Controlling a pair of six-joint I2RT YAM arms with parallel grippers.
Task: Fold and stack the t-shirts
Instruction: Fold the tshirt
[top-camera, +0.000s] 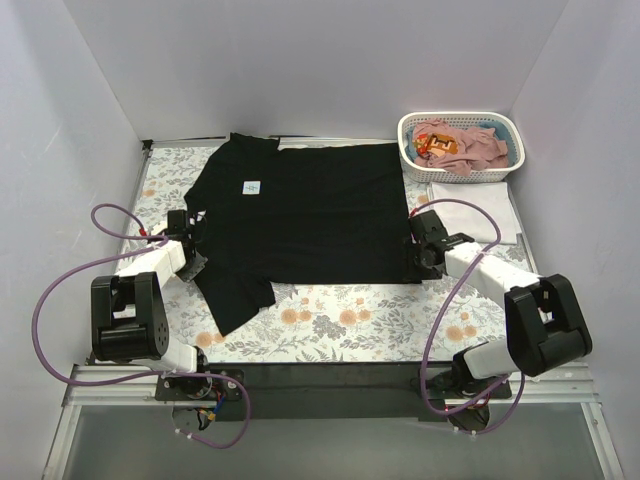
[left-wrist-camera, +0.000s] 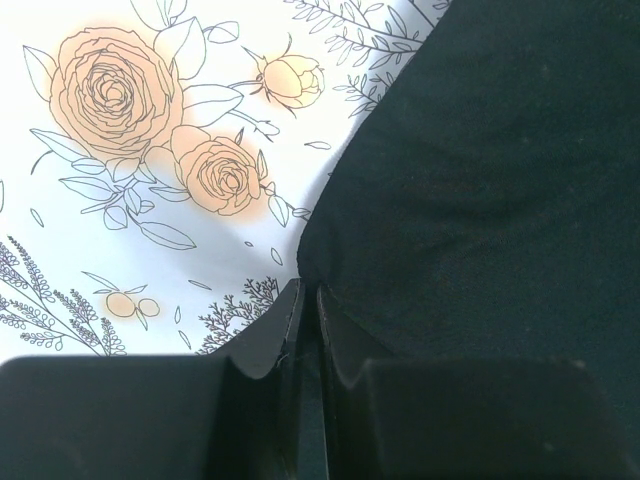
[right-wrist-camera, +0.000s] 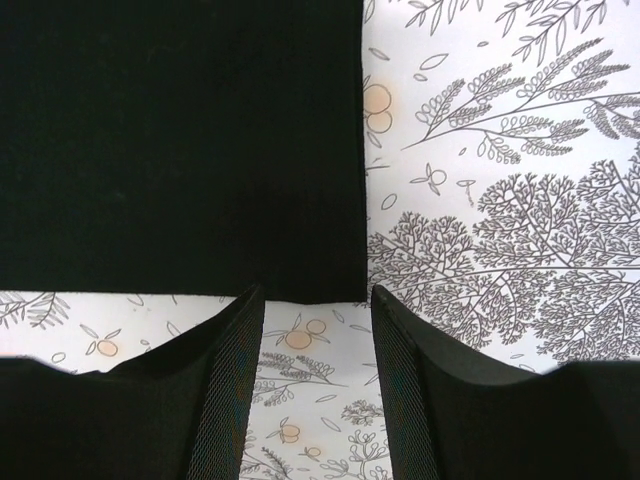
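On the floral-print cloth (top-camera: 330, 320), our left gripper (left-wrist-camera: 308, 295) pinches the left edge of the large, limp black fabric t-shirt (top-camera: 320, 210); our right gripper (right-wrist-camera: 315, 305) gapes empty at its hem corner, our next hold.

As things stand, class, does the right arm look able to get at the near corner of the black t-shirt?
Probably yes. In the right wrist view its open fingers sit just short of the corner of the black t-shirt, with only floral cloth between; nothing blocks them.
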